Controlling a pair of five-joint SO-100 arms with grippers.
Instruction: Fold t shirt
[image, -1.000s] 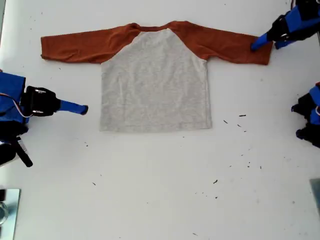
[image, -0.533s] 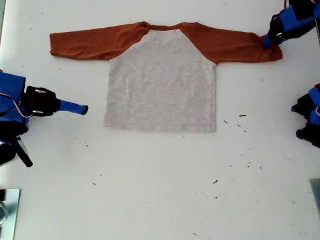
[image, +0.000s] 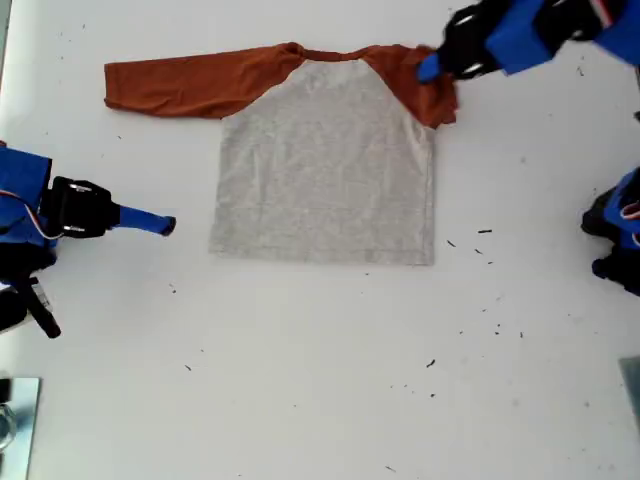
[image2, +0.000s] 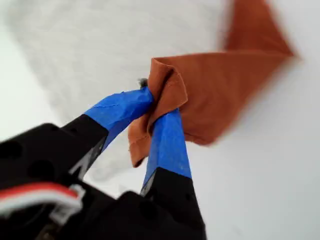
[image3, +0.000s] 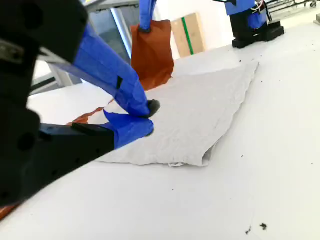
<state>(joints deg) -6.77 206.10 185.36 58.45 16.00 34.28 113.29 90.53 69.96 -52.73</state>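
A: T shirt lies flat on the white table, grey body spread, hem toward the exterior view's lower edge. First gripper is clamped on the cuff end of one rust sleeve, lifted above the shoulder on the exterior view's right.

B: Second gripper?

A: Parked off the cloth on the exterior view's left, near the hem side. Tips look nearly together, nothing between them.

B: How should the sleeve fold go?

A: My judgement: carry the cuff low across the chest, keep the pinch firm, lay the sleeve flat over the grey before letting go. Pulling too high would likely drag the body and wrinkle it.

B: Count?

A: One shirt. Two sleeves: one held, the other sleeve stretched out toward the exterior view's left. Two grippers. Scattered dark specks on the table, uncounted.
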